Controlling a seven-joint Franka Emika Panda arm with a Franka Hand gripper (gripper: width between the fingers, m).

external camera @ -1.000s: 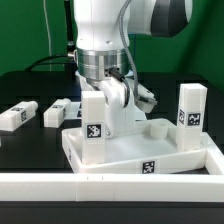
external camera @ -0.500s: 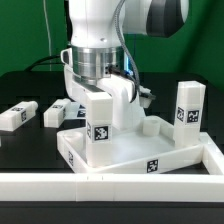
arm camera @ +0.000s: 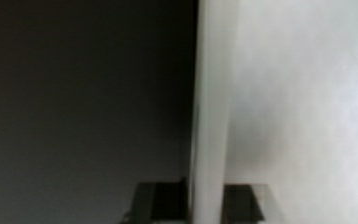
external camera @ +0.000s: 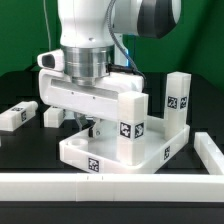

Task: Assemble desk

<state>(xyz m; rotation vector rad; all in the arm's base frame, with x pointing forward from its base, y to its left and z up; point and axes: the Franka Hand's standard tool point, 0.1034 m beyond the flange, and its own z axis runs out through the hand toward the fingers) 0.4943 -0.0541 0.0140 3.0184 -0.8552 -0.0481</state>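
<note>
The white desk top (external camera: 150, 160) lies on the black table with its rim up. Two white legs stand upright in its corner sockets, one near the front (external camera: 130, 115) and one at the back right (external camera: 178, 97). My gripper (external camera: 93, 125) reaches down inside the tray and is shut on its rim wall. In the wrist view that wall (arm camera: 202, 100) runs as a white strip between the two dark fingertips (arm camera: 158, 205) of the gripper (arm camera: 202, 208). Two loose legs (external camera: 12, 116) (external camera: 55, 113) lie on the table at the exterior view's left.
A long white rail wall (external camera: 110, 187) runs along the front edge and turns up at the exterior view's right (external camera: 211, 150). Black table (external camera: 25, 150) shows between the loose legs and the tray.
The gripper's hand has turned and the desk top has swung round with it. The front leg moved toward the exterior view's right, and the back leg shifted left and farther back.
</note>
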